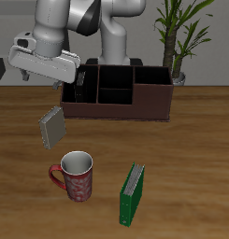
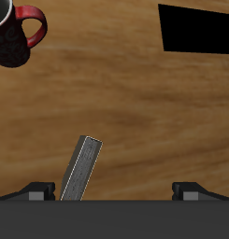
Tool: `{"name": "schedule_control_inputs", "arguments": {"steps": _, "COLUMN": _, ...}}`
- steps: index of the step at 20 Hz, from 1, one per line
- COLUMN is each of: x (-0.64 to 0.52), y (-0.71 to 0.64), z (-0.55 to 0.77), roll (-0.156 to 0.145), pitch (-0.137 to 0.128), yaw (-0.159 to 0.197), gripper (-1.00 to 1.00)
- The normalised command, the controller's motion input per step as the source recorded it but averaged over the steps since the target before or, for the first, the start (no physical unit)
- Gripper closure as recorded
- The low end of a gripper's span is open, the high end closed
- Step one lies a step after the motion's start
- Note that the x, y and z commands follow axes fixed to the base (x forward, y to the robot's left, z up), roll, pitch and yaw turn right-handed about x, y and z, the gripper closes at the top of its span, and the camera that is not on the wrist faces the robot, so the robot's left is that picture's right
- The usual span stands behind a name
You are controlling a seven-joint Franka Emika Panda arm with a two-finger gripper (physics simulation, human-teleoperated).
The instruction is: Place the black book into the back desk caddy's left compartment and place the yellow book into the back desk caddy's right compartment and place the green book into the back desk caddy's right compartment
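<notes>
My gripper [image 1: 46, 78] hangs open and empty in front of the caddy's end; in the wrist view [image 2: 114, 192] its fingers stand wide apart. Below it the yellow book [image 1: 52, 128], showing mostly grey-olive, stands tilted on the table, apart from the fingers; it also shows in the wrist view [image 2: 80, 168]. The black book [image 1: 81, 86] stands in the end compartment of the dark brown desk caddy [image 1: 151, 101] at the table's back. The green book [image 1: 133, 194] stands upright near the table's front edge.
A red patterned mug [image 1: 75, 176] stands between the yellow and green books; it also shows in the wrist view [image 2: 15, 35]. A potted plant [image 1: 174, 37] stands behind the caddy. A flat black rectangle [image 2: 195, 28] shows in the wrist view; I cannot tell what it is.
</notes>
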Motion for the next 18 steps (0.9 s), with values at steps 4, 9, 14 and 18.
{"name": "schedule_control_inputs", "arguments": {"steps": 4, "x": 0.13, "y": 0.16, "z": -0.31, "roll": 0.027, "pitch": -0.046, "yaw": -0.067, "gripper": -1.00}}
{"name": "schedule_control_inputs", "arguments": {"steps": 9, "x": 0.13, "y": 0.08, "z": -0.33, "roll": 0.023, "pitch": 0.007, "yaw": -0.074, "gripper": -1.00}}
{"name": "schedule_control_inputs", "arguments": {"steps": 14, "x": 0.04, "y": -0.07, "z": -0.36, "roll": 0.019, "pitch": 0.028, "yaw": -0.063, "gripper": -1.00}}
{"name": "schedule_control_inputs", "arguments": {"steps": 18, "x": -0.17, "y": 0.14, "z": -0.20, "roll": 0.043, "pitch": -0.071, "yaw": 0.002, "gripper": -1.00}}
